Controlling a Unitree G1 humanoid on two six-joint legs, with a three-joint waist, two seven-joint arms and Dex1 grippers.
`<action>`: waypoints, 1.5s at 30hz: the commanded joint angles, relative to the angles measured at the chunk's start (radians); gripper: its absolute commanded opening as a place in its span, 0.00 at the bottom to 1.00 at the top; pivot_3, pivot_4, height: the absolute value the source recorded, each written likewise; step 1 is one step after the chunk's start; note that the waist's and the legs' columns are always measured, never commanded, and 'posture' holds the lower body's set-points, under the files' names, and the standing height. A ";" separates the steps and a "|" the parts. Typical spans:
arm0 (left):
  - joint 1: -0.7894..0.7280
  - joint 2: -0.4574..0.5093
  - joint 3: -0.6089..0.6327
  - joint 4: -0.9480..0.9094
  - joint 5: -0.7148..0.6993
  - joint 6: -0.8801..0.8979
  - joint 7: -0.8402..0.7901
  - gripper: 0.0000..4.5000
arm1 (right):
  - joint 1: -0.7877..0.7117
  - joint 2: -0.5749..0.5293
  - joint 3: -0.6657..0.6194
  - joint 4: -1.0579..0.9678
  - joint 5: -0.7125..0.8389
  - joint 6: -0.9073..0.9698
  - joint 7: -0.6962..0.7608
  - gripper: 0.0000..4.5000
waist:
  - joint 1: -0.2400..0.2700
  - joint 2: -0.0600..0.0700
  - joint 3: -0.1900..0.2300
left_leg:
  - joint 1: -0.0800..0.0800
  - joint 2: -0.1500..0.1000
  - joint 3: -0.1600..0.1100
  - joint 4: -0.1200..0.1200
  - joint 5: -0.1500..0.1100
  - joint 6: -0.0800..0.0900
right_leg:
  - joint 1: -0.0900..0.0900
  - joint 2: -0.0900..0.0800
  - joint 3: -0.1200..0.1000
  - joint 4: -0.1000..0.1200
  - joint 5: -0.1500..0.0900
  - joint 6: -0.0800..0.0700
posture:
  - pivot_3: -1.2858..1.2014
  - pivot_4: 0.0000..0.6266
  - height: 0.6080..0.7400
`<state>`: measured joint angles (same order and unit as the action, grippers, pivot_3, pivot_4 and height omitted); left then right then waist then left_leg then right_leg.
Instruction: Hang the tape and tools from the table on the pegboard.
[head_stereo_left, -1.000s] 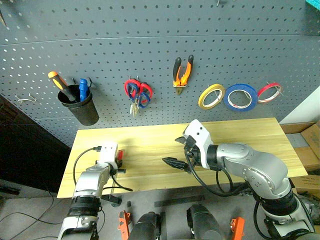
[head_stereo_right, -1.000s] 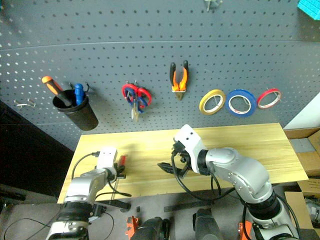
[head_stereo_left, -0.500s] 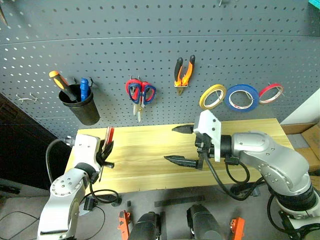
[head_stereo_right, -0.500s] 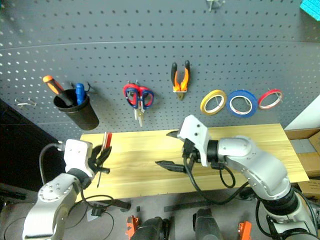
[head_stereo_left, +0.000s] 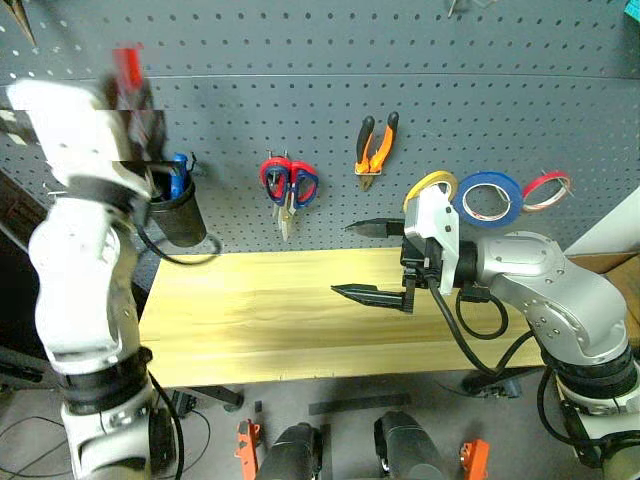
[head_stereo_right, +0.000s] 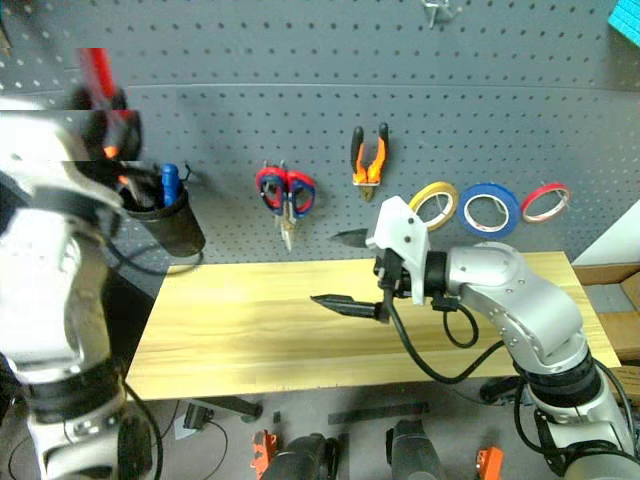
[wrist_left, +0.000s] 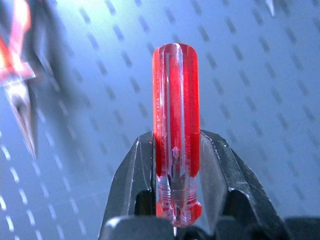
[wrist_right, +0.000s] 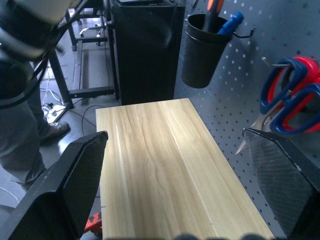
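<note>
Left eye view: you are holding your left gripper (head_stereo_left: 128, 85) high against the pegboard (head_stereo_left: 330, 60), above the black cup (head_stereo_left: 178, 212) that hangs there with two screwdrivers in it. Its fingers are pinching the red-handled screwdriver (head_stereo_left: 126, 68). Your right gripper (head_stereo_left: 368, 260) is hovering over the bare table (head_stereo_left: 290, 320), jaws standing wide and gripping nothing. The blue tape (head_stereo_left: 487, 197), scissors (head_stereo_left: 290, 186) and pliers (head_stereo_left: 375, 147) are hanging on the board.

Left wrist view: both black fingers (wrist_left: 132, 177) are pressing the clear red handle, which is standing upright between them, with the holed panel just behind.

Right wrist view: the wooden top is lying between the spread fingers, with the cup beyond.

You are judging this as the last item; next you are needing to lower the screwdriver into the cup or onto a hook, then release.
</note>
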<state>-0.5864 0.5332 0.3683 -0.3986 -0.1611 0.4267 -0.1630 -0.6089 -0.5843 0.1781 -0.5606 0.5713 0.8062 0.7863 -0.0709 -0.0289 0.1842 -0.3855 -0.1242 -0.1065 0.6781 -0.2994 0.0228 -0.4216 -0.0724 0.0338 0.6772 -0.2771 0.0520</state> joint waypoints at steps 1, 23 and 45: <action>-0.046 0.021 0.028 0.057 -0.010 -0.039 0.001 0.19 | -0.005 -0.005 -0.016 -0.022 0.004 -0.015 0.001 1.00 | -0.004 0.000 0.000 | 0.000 0.000 0.000 0.000 0.000 0.000 | 0.000 0.000 0.000 0.000 0.000 0.000 | 0.45 0.21 1.00; 0.057 -0.105 0.056 0.153 -0.011 -0.229 0.137 0.99 | 0.002 -0.010 -0.052 -0.028 0.021 -0.004 -0.027 1.00 | -0.022 -0.008 -0.009 | -0.001 0.000 -0.001 0.003 0.000 0.000 | -0.001 0.000 -0.001 0.003 0.000 0.000 | 0.44 0.19 1.00; 0.636 -0.156 -0.160 -0.017 -0.011 -0.100 -0.029 0.99 | 0.460 0.158 -0.092 0.148 -0.236 -0.320 -0.331 1.00 | -0.003 0.002 -0.083 | 0.007 0.010 0.008 0.002 0.001 -0.003 | 0.004 0.009 0.004 0.003 0.005 -0.005 | 0.45 0.07 1.00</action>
<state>0.0455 0.3874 0.1876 -0.4301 -0.1902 0.3845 -0.2040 -0.1657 -0.4447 0.0835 -0.4390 0.4013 0.5993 0.4910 -0.0735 -0.0267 0.1010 -0.3762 -0.1144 -0.0981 0.6802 -0.2986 0.0200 -0.4158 -0.0631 0.0386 0.6798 -0.2704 0.0472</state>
